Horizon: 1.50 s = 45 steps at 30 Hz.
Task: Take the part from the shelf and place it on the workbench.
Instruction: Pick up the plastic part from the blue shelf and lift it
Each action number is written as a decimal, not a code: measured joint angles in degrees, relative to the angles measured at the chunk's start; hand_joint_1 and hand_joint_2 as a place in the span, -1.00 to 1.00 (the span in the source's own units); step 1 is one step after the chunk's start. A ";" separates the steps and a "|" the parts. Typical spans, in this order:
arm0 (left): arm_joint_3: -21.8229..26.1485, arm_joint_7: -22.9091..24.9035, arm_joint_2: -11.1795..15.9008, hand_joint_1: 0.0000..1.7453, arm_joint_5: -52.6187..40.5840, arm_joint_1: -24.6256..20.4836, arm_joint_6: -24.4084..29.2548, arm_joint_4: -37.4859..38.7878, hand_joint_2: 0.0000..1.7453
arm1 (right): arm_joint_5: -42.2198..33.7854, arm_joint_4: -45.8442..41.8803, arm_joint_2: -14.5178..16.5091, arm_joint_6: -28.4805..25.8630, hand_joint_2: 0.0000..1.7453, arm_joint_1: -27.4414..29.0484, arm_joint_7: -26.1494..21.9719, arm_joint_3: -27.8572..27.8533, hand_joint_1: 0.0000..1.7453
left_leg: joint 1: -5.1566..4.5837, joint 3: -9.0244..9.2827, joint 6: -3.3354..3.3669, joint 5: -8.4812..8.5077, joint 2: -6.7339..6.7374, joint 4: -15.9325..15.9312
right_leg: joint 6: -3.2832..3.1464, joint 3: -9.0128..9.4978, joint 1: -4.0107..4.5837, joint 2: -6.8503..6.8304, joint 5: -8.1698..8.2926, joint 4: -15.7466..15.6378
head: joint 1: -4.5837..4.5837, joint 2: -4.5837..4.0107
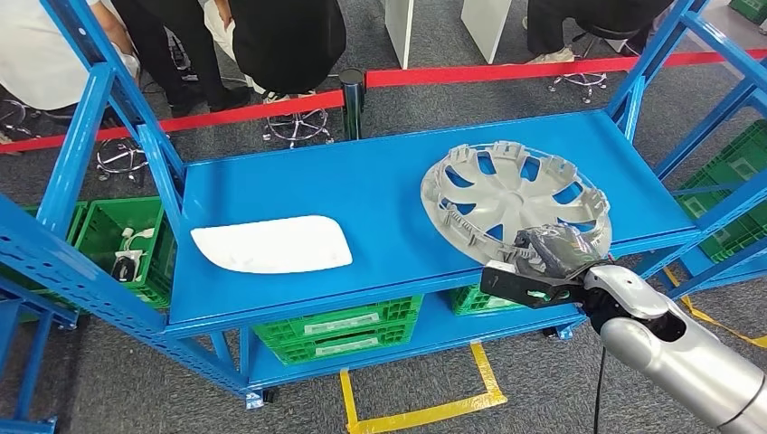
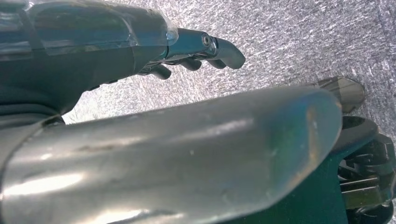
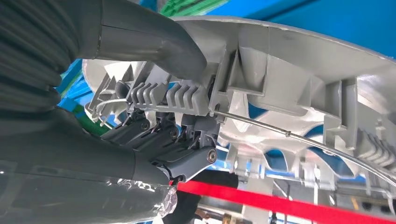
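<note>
My right hand (image 1: 553, 256) grips the near rim of the grey wheel cover (image 1: 511, 201): in the right wrist view the thumb (image 3: 154, 39) presses on the rim's one face and the dark fingers (image 3: 163, 135) curl against its ribbed other face. The cover sits tilted on the blue shelf (image 1: 380, 194), toward its right end, near edge overhanging the front. My left hand (image 2: 196, 51) hangs over grey carpet, fingers loosely curled on nothing. A white panel (image 1: 271, 244) lies flat on the shelf, well apart to the left. Green crates (image 1: 339, 330) sit on the lower level.
</note>
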 joint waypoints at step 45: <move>-0.03 -4.66 -0.35 -1.00 -2.87 -0.02 3.31 0.00 1.00 | -7.94 -39.15 15.60 -30.49 1.00 15.17 -19.80 -27.44 1.00 | 0.03 -0.02 -0.01 0.00 -0.32 -0.13 | -0.03 -0.01 0.01 -0.20 -0.07 -0.06 | 0.03 0.00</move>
